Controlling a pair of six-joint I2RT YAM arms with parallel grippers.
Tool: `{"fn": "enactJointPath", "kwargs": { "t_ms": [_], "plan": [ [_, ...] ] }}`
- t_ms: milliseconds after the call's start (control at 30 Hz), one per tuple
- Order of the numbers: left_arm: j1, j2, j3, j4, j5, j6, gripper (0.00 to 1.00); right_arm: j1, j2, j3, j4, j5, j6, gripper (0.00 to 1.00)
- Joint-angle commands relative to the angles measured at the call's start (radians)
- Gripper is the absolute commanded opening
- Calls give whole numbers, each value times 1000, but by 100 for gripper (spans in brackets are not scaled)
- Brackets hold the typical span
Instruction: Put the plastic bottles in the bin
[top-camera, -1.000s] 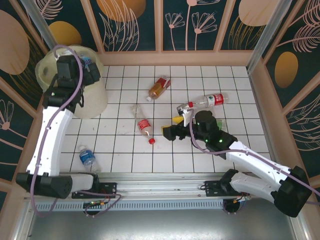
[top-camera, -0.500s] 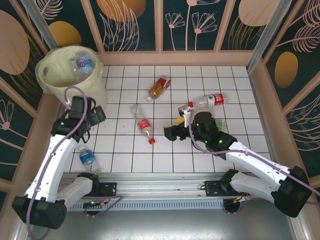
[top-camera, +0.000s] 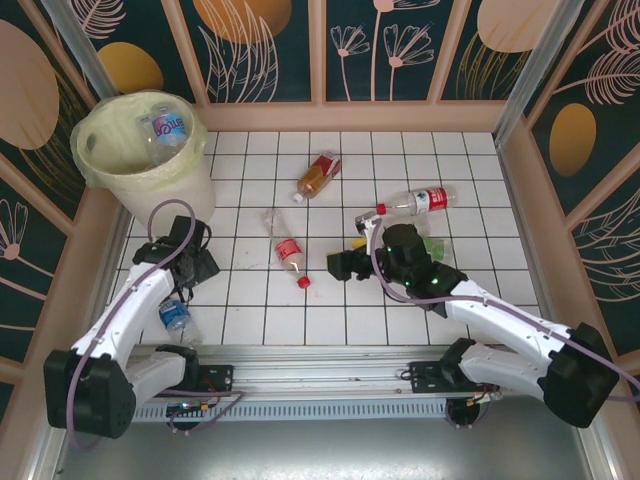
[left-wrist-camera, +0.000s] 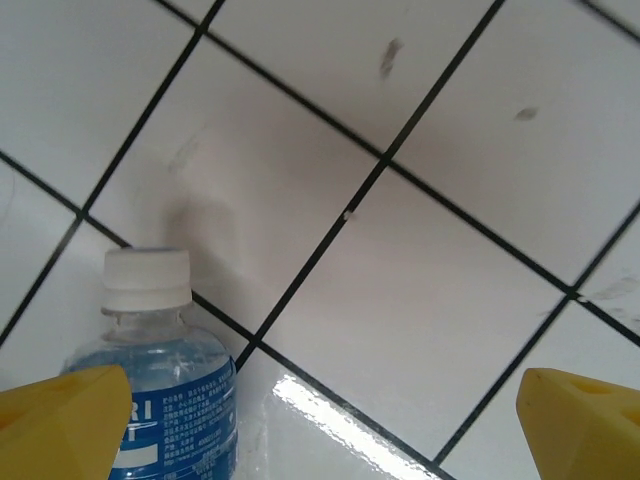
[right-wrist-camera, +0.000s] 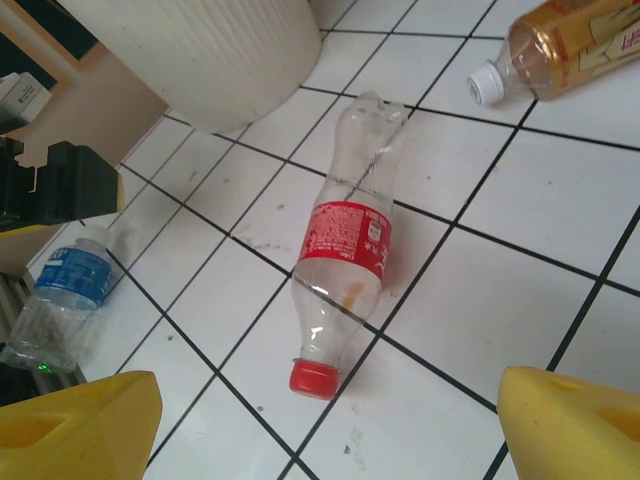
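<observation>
The bin (top-camera: 175, 200) sits in the far left corner with a bottle (top-camera: 170, 126) inside; near of it the left gripper (top-camera: 193, 265) hangs wide open and empty over a blue-labelled bottle (left-wrist-camera: 165, 400), likely lining up a pick, its cap beside one finger (left-wrist-camera: 60, 420), off centre. Right of that, the right gripper (top-camera: 340, 264), also open and empty, faces a red-labelled bottle (right-wrist-camera: 345, 255) lying flat ahead of its fingertips (right-wrist-camera: 570, 425)

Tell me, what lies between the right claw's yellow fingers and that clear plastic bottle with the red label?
Just bare white tile, in the right wrist view, between the right gripper and the clear red-labelled plastic bottle.
</observation>
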Motion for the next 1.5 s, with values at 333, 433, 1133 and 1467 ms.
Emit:
{"fn": "enactJointPath", "kwargs": {
  "t_ms": [333, 433, 1133, 1467],
  "plan": [
    [-4, 155, 3, -186, -120, -200, 92, -22, 2, -32, 58, -29, -23, 88],
    [-4, 175, -3, -210, -119, -213, 91, -28, -4, -42, 66, -39, -22, 88],
    [-3, 158, 139, 79, 190, -238, 83, -83, -23, -81, 93, -86, -25, 88],
    [-4, 151, 219, -142, 88, -226, 86, -86, -21, -83, 98, -89, -18, 88]
  ]
}}
